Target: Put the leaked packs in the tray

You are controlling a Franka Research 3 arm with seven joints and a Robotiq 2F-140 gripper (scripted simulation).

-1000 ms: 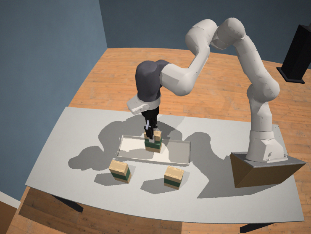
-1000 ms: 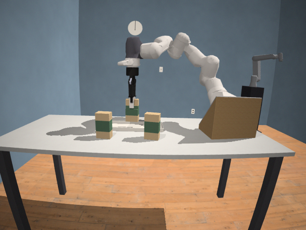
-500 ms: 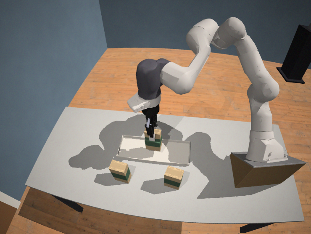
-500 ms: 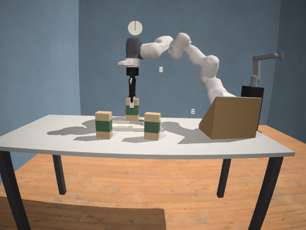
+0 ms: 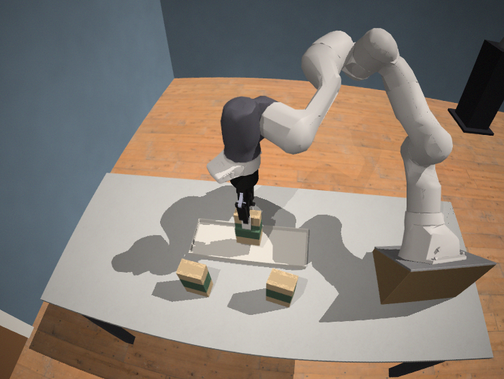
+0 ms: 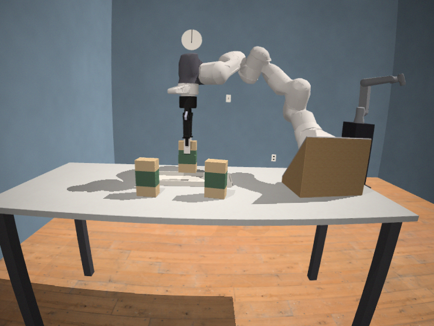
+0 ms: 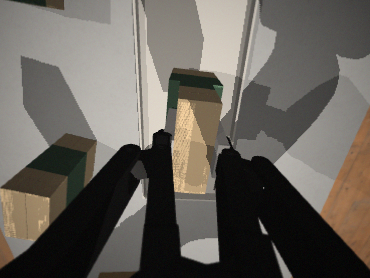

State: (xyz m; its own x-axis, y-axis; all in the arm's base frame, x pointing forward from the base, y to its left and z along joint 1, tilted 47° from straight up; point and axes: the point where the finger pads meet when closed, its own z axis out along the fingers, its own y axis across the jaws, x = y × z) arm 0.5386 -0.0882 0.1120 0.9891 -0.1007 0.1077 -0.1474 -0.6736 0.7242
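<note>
My gripper [image 5: 245, 217] [image 6: 187, 145] [image 7: 191, 124] is shut on a tan coffee pack with a green band [image 5: 248, 232] [image 6: 187, 159] [image 7: 196, 135]. It grips the pack near its top and holds it upright above the shallow white tray [image 5: 293, 248] [image 7: 140, 75]. The pack's bottom hangs a little above the tray floor. Two more packs stand on the table in front of the tray: a left pack [image 5: 194, 277] [image 6: 146, 176] [image 7: 47, 185] and a right pack [image 5: 280, 287] [image 6: 215, 178].
The arm's brown wedge base [image 5: 423, 281] [image 6: 329, 166] stands at the table's right. The grey table [image 5: 122, 203] [image 6: 315, 206] ends close in front of the two standing packs. A black stand [image 5: 482, 89] is on the floor behind.
</note>
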